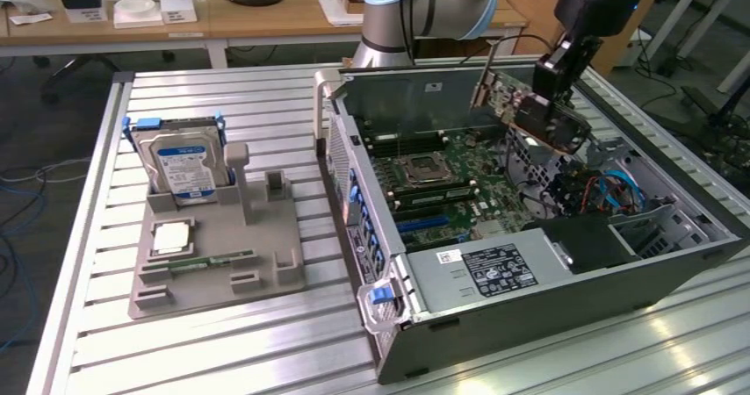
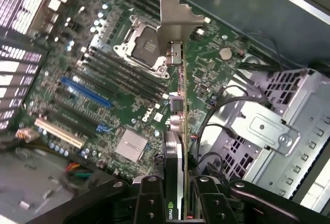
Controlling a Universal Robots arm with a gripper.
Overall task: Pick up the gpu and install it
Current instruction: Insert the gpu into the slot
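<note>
The gripper (image 1: 553, 86) is closed partway on the gpu (image 1: 542, 118), clamping the card's edge. The card hangs tilted just below the fingers, above the motherboard (image 1: 451, 180) inside the open computer case (image 1: 515, 325), with its metal bracket (image 2: 172, 23) at the end farthest from the gripper.

Dark gpu (image 1: 549, 121) with silvery bracket (image 2: 172, 23), green motherboard (image 1: 463, 180), blue-labelled silver hard drive (image 1: 185, 162), grey holder (image 1: 217, 276)

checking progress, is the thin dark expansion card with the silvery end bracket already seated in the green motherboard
No, the thin dark expansion card hangs tilted in the black pincer above the green motherboard, not in any slot.
</note>
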